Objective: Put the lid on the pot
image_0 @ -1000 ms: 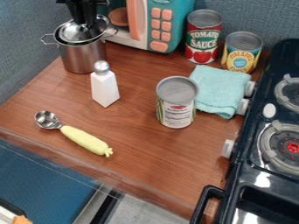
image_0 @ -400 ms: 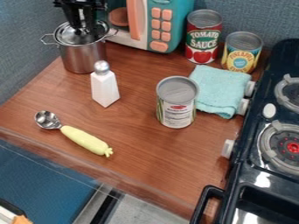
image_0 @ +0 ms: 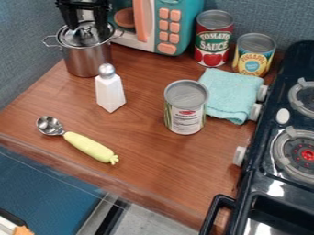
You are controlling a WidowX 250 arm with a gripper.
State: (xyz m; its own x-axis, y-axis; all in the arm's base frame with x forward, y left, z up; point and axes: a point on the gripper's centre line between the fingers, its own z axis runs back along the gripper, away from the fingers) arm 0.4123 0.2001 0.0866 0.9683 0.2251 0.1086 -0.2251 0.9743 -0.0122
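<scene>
Brown wood-grain bench [image_0: 147, 165]. Nearest, at 8 o'clock: metal spoon with pale-yellow handle [image_0: 89, 146], lying flat, apart from the work. Beyond, at 10 o'clock: white four-sided shaker with silver cap [image_0: 110, 92], upright before the pot. At 11 o'clock: silver metal two-handled pot [image_0: 87, 60], upright, mouth up to receive the lid. Shiny metal domed lid [image_0: 81, 41] lies across its mouth, looks level; presumably seated. Black two-finger end effector [image_0: 87, 30] above, appears released, fingers apart around the knob, probably to free it without tipping. Next: lift straight up; a snagged knob could unseat the lid.
</scene>
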